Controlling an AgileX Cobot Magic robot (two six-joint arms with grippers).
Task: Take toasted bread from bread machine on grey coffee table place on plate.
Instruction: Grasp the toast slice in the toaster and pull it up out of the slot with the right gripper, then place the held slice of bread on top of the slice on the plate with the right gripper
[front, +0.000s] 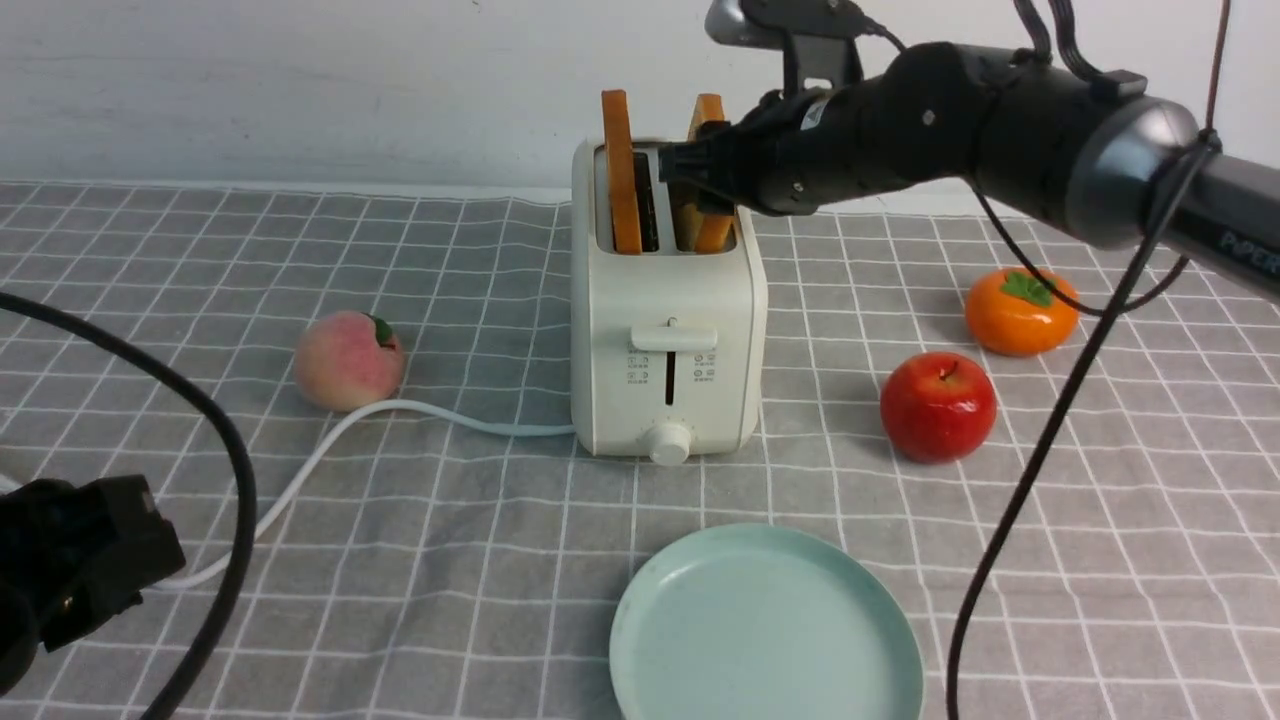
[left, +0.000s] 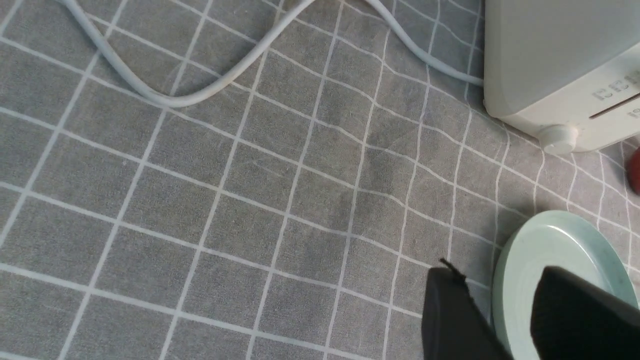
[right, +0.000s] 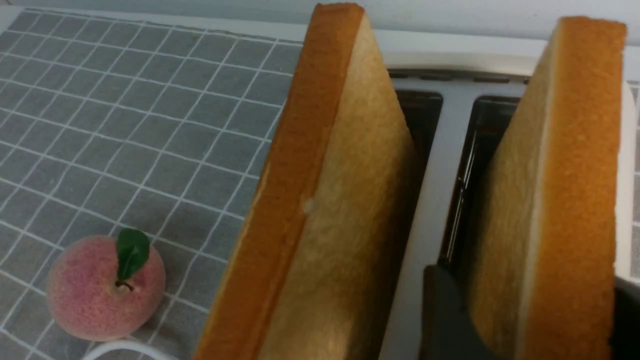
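Toasted bread, two slices of it, stands upright in the bread machine, and the plate nearer us has nothing on it, so neither piece is delivered. Starting from the left, the left gripper is well away from the toaster, its fingers spread with nothing between them. A peach sits beyond the white cord, on the grey coffee table under its gridded cloth. Next comes the left slice, upright in its slot and untouched. Then the right slice — this is where the work is — with the right gripper around it, one finger on each face. Whether those fingers truly pinch it I cannot tell. Farther right lie a red apple and a persimmon (no part of this job, I'd say). I judge it early days: the first slice must still be gripped firmly, drawn straight up and laid down — then the other, too.
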